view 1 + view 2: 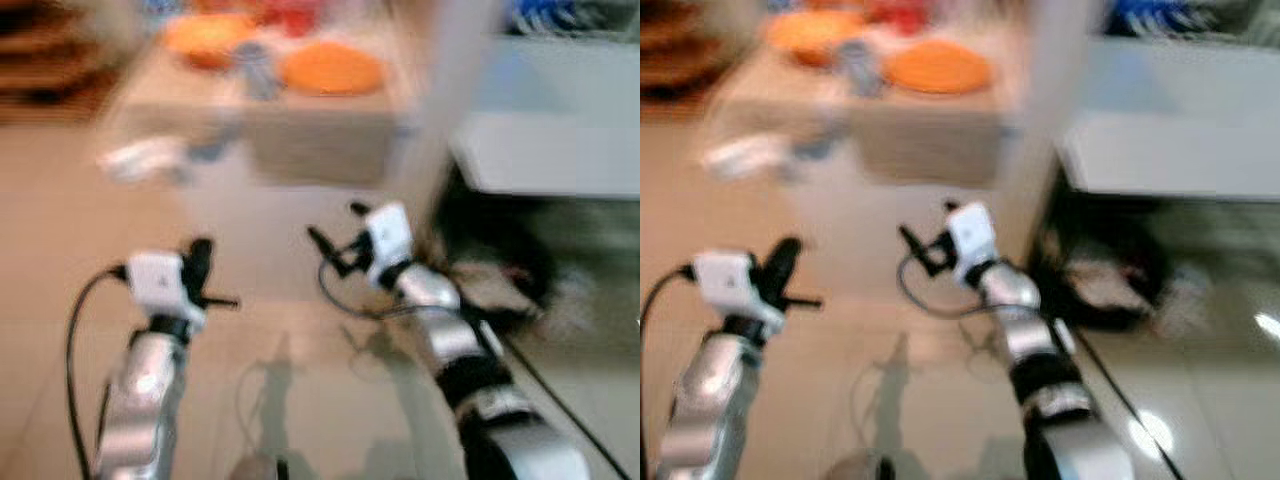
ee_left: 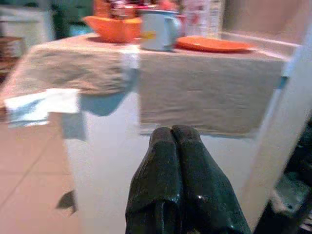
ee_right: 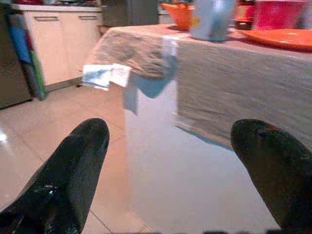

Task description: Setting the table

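Note:
A table (image 1: 320, 140) under a beige cloth stands ahead, blurred in the eye views. On it are an orange bowl (image 1: 205, 38), a pale blue mug (image 1: 258, 68) and an orange plate (image 1: 332, 68), with something red (image 3: 280, 13) behind them. My left gripper (image 1: 215, 285) is raised over the floor short of the table, and its fingers (image 2: 171, 134) are pressed together, holding nothing. My right gripper (image 1: 335, 235) is a little nearer the table. In the right wrist view, the right gripper (image 3: 170, 131) is open wide and empty, pointing at the table's side.
A white cloth (image 2: 41, 105) hangs off the table's left corner. A pale post (image 1: 440, 130) rises by the table's right end, with a grey counter (image 1: 550, 130) beyond it and dark clutter (image 1: 500, 270) beneath. White cabinets (image 3: 53, 44) stand across the tiled floor (image 1: 270, 340).

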You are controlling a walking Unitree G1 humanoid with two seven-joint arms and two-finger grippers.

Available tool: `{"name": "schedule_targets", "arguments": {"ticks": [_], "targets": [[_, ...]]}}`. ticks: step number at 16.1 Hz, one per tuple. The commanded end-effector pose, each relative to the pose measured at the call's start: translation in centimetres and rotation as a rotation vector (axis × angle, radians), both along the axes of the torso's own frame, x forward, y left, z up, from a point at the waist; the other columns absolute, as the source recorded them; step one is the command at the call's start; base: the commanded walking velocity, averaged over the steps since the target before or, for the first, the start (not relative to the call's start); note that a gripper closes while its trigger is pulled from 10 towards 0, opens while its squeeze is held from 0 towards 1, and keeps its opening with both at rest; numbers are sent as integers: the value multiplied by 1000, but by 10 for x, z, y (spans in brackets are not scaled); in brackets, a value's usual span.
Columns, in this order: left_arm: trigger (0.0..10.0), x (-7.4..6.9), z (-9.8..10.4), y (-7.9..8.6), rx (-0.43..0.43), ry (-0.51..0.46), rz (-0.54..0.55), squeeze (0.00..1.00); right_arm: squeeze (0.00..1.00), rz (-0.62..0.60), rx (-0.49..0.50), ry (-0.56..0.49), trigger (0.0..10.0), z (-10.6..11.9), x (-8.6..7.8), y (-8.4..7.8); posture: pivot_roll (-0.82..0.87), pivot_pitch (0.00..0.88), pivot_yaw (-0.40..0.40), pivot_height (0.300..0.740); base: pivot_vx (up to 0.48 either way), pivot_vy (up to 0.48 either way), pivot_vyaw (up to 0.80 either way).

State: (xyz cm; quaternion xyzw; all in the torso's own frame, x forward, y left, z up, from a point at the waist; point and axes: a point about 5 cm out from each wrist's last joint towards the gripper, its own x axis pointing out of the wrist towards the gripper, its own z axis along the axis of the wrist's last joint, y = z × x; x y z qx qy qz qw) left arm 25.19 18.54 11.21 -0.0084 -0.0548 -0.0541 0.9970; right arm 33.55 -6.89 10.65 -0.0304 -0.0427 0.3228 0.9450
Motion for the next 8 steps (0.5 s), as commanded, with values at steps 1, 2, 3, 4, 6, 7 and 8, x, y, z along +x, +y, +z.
{"name": "schedule_targets", "arguments": {"ticks": [1, 2, 3, 4, 6, 7, 8], "targets": [[10000, 1, 4, 2, 12, -4, -1, 0, 0, 20, -7, -23, 10000, 6, 0, 6, -21, 77, 1, 740, 480, 0, 0], [10000, 1, 7, -1, 11, -8, -12, 0, 0, 19, -6, -31, 10000, 11, 2, 6, -24, 77, 4, 740, 480, 0, 0], [10000, 1, 9, -3, 13, -13, -21, 0, 0, 2, 2, -57, 10000, 16, 4, 6, -22, 78, 2, 740, 480, 0, 0], [10000, 3, 15, -8, 8, -26, -45, 0, 0, 6, 64, -93, 10000, 31, 6, 7, -22, 78, 5, 740, 480, 0, 0], [10000, 5, 20, -11, -2, -37, -57, 0, 0, 21, 111, -114, 10000, 41, 6, 9, -21, 79, 5, 740, 480, 0, 0], [10000, 7, 27, -14, -11, -53, -77, 0, 0, 49, 174, -145, 10000, 54, 4, 12, -21, 78, 7, 740, 480, 0, 0], [10000, 8, 30, -16, -13, -62, -84, 0, 0, 61, 219, -165, 10000, 63, 3, 13, -22, 78, 8, 740, 480, 0, 0]]}}
